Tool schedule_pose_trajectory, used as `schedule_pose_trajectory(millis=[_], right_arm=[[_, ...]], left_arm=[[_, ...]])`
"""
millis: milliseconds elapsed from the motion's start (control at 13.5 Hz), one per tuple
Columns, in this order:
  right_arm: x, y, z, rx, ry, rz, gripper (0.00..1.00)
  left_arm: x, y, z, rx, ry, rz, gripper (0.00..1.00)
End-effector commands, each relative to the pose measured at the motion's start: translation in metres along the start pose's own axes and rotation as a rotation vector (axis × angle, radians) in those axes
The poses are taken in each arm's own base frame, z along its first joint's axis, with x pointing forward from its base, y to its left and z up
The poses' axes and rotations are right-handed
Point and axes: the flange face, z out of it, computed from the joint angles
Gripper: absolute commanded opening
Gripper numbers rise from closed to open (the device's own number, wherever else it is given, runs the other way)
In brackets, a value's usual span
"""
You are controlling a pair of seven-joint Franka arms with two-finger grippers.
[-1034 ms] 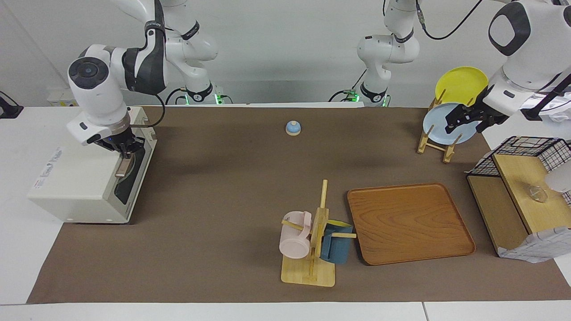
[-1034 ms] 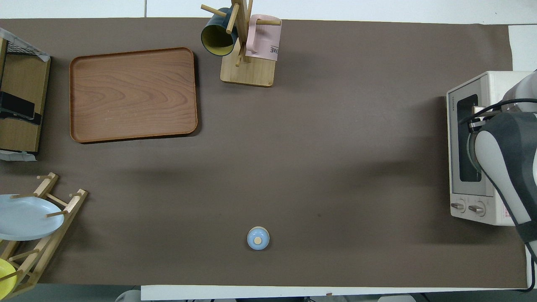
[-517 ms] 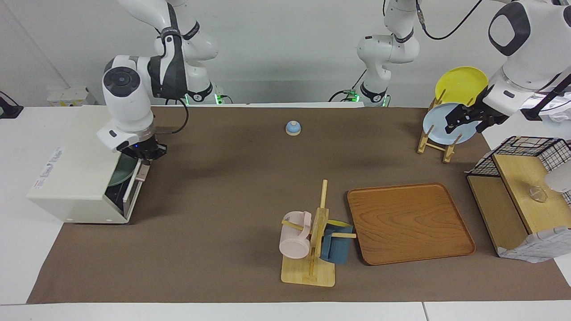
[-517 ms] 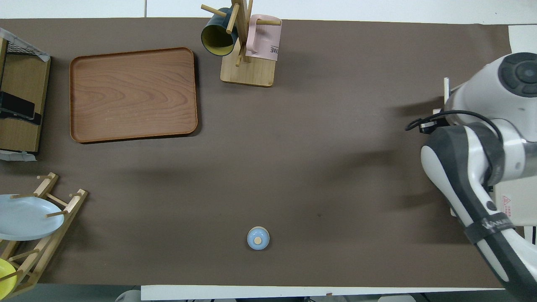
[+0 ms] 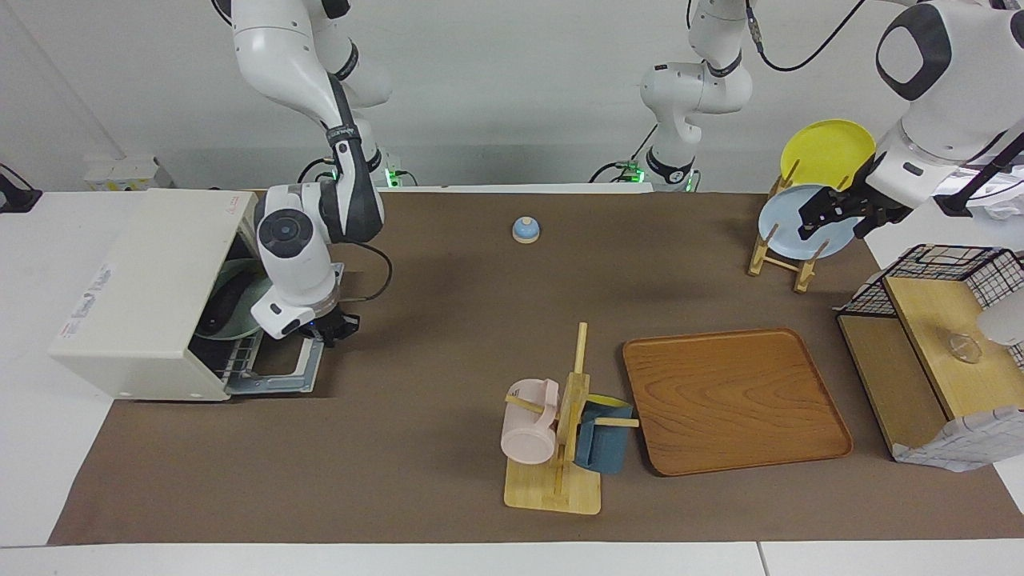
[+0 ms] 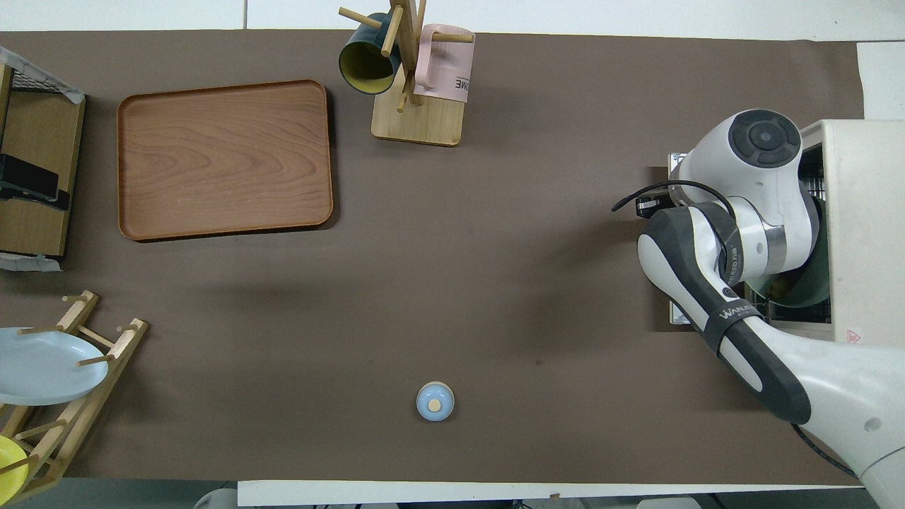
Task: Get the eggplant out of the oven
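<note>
Facing view: the oven (image 5: 152,296) is a cream boxy shell at the right arm's end of the desk (image 5: 448,320), which is covered by a matte brown mat. Its door (image 5: 284,366) lies folded down flat, metal-framed, with the wire rack showing just inside. On the rack sits a pale green plate (image 5: 232,300) carrying the eggplant (image 5: 218,308), a slim dark glossy shape. The right gripper (image 5: 332,330) hangs at the door's outer edge, at about 3 o'clock from the plate; whether its fingers still pinch the handle or have spread I cannot tell. Half a second ago the door stood only partly lowered; now it is fully down. The left gripper (image 5: 832,212) waits by the pale blue plate (image 5: 792,224) in the wooden rack, its fingers wide open.

Overhead view: the right arm's rounded white wrist covers the oven's (image 6: 862,226) mouth. A dark green plate (image 6: 806,283) edge peeps out at 5 o'clock from the wrist. The smooth wooden tray (image 6: 225,159) lies toward the left arm's end.
</note>
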Motion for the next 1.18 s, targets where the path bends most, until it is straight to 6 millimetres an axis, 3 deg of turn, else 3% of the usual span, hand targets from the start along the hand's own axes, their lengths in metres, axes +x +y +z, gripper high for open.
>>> schedule_pose_trajectory(millis=[0,148,222,295,369,443,517,812,1034,1108], right_arm=[[0.001,-0.028,-0.008,0.079,0.004,0.088,0.08],[0.008,-0.037,-0.042,0.162,0.0,0.136,0.38],[0.006,-0.027,-0.069,0.166,0.002,0.147,0.47],[0.0,-0.012,-0.093,0.168,0.013,0.169,0.6],[-0.004,0.007,-0.103,0.159,0.004,0.196,0.67],[-0.005,0.038,-0.102,0.13,-0.015,0.231,0.71],[-0.008,0.065,-0.095,0.106,-0.031,0.264,0.72],[-0.032,0.109,-0.066,0.101,-0.084,0.332,0.7],[-0.039,0.112,-0.056,0.101,-0.091,0.338,0.58],[-0.043,0.112,-0.052,0.091,-0.079,0.315,0.5]], left_arm=[[-0.007,-0.003,-0.002,-0.007,-0.007,0.011,1.0],[-0.007,-0.003,-0.002,-0.007,-0.007,0.011,1.0],[-0.007,-0.003,-0.002,-0.007,-0.007,0.011,1.0],[-0.007,-0.003,-0.002,-0.007,-0.007,0.011,1.0],[-0.007,-0.003,-0.002,-0.007,-0.007,0.011,1.0],[-0.007,-0.003,-0.002,-0.007,-0.007,0.011,1.0],[-0.007,-0.003,-0.002,-0.007,-0.007,0.011,1.0],[-0.007,-0.003,-0.002,-0.007,-0.007,0.011,1.0],[-0.007,-0.003,-0.002,-0.007,-0.007,0.011,1.0],[-0.007,-0.003,-0.002,-0.007,-0.007,0.011,1.0]])
